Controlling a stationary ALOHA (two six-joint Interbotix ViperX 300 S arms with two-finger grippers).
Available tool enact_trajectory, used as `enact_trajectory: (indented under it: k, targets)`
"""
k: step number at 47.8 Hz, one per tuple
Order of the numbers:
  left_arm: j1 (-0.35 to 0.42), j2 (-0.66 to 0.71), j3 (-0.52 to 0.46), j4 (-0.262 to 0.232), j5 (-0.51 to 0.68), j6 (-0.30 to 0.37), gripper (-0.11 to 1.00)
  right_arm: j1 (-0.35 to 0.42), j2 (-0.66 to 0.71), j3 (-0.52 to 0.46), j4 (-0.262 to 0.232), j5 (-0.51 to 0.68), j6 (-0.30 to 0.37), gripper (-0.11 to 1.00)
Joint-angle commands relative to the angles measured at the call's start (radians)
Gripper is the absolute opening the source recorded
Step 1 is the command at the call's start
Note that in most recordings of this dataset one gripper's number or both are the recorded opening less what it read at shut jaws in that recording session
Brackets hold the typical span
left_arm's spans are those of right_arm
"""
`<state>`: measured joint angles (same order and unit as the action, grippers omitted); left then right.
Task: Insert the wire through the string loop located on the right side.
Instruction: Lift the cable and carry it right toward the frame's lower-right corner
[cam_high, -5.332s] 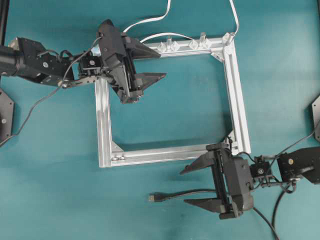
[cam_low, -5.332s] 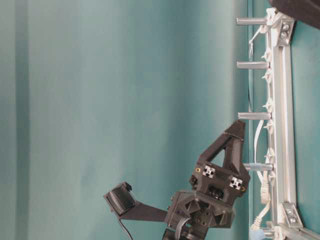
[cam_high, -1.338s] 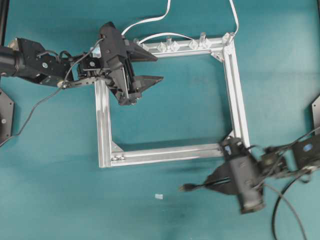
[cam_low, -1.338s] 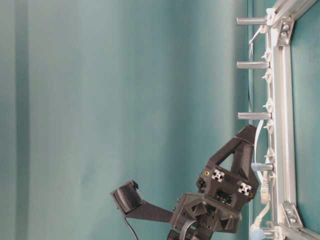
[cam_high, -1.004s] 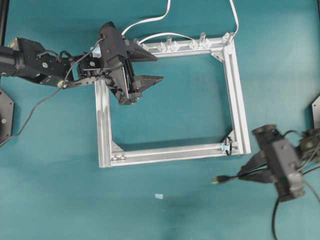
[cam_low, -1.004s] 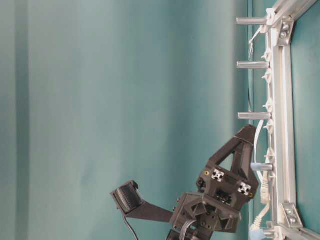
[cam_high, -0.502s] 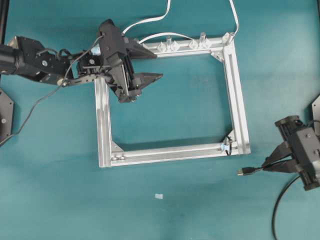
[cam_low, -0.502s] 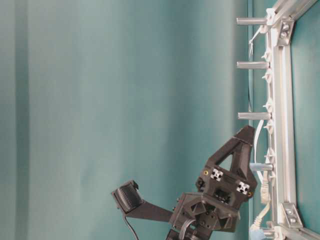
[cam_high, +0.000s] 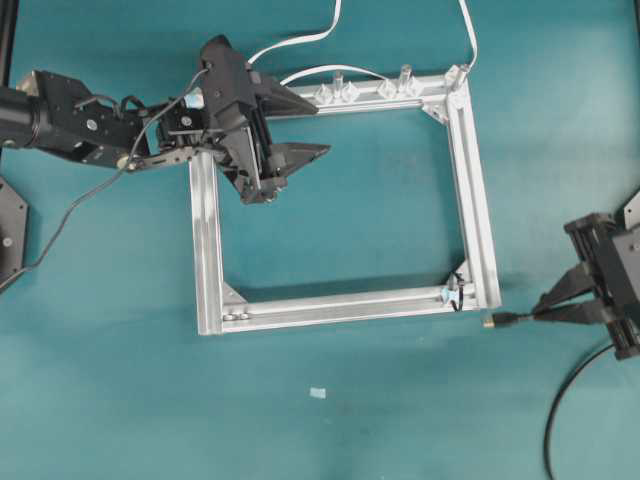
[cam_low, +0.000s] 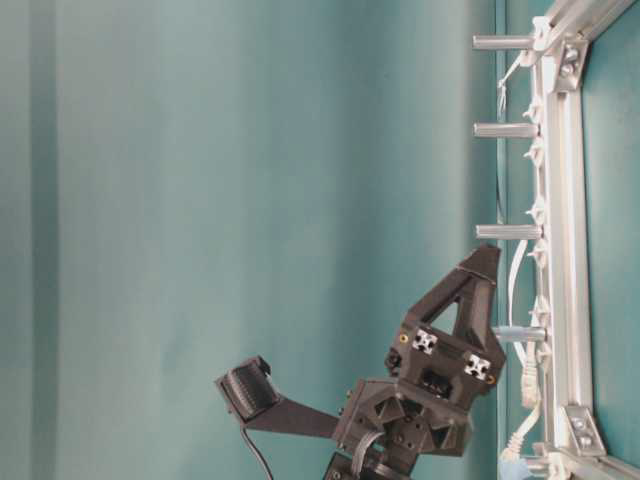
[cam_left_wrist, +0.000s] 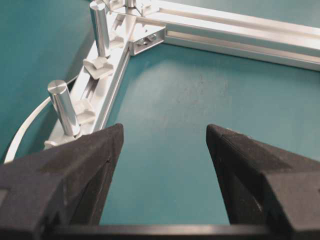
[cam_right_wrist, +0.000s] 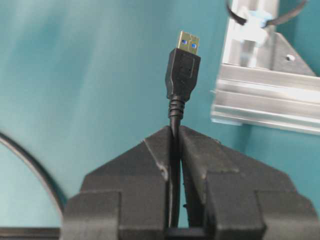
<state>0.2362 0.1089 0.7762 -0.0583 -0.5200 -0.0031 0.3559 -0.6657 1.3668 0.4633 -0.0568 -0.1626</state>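
The wire's black plug (cam_right_wrist: 183, 70) with its silver-and-blue tip sticks out ahead of my right gripper (cam_right_wrist: 175, 131), which is shut on the cable just behind it. From overhead, the plug (cam_high: 494, 320) lies just right of the silver frame's (cam_high: 478, 200) lower right corner, pointing left, with my right gripper (cam_high: 540, 308) behind it. The string loop (cam_high: 455, 290) with its light-blue mark sits at that corner; in the right wrist view the string loop (cam_right_wrist: 252, 17) is ahead and right of the plug. My left gripper (cam_high: 322, 128) hangs open over the frame's top left, nothing between its fingers (cam_left_wrist: 100, 150).
White cables (cam_high: 300, 45) run off the frame's top bar, which carries clear clips (cam_high: 340, 93) and upright metal posts (cam_left_wrist: 62, 105). A small white scrap (cam_high: 318, 393) lies below the frame. The wire's slack (cam_high: 560, 400) curves away at the lower right.
My right gripper has carried the wire from below the frame out to the right and upward, so the plug now points at the frame's lower right corner. The left gripper barely shifted.
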Motion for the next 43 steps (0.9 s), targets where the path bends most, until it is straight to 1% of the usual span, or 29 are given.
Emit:
enact_trajectory:
  k: [1,8,14,19,43]
  targets:
    - [0.002,-0.023,-0.020,0.002,-0.005,-0.003,0.72,-0.048,0.000,-0.005,-0.018,-0.008,0.000,0.07]
    - [0.000,-0.023,-0.021,0.002,-0.005,-0.003,0.72,-0.126,0.000,-0.003,-0.046,-0.008,0.000,0.07]
    - [0.000,-0.021,-0.021,0.002,-0.005,-0.003,0.72,-0.158,0.000,-0.003,-0.078,-0.008,-0.002,0.07]
    - [0.000,-0.018,-0.021,0.002,-0.005,-0.003,0.72,-0.160,0.000,-0.005,-0.092,-0.005,-0.002,0.07]
    - [0.000,-0.012,-0.031,0.002,-0.005,-0.003,0.72,-0.158,-0.032,-0.008,-0.092,-0.003,-0.002,0.07]
